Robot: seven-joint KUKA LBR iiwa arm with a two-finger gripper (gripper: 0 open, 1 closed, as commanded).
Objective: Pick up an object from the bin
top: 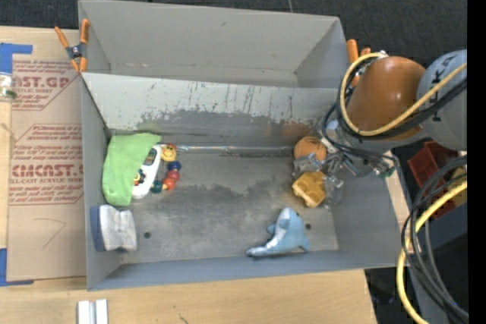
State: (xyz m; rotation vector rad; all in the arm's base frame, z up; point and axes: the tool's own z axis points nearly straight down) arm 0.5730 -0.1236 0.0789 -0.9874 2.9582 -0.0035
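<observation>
Tan lump (pixel 310 190) just beside the claw (pixel 332 177), right end of bin (pixel 213 49)

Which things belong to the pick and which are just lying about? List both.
Likely the job: gripper; tan lumpy block at the gripper; orange-brown round thing behind it; grey metal bin.
Lying about: blue soft fish-shaped toy; green cloth; white toy with coloured beads; grey-white block.

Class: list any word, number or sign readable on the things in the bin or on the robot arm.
None readable on the things in the bin.
White toy by the green cloth: coloured marks, too small to read.
Robot arm: dark lettering on its grey shell, partly hidden, unreadable.
</observation>
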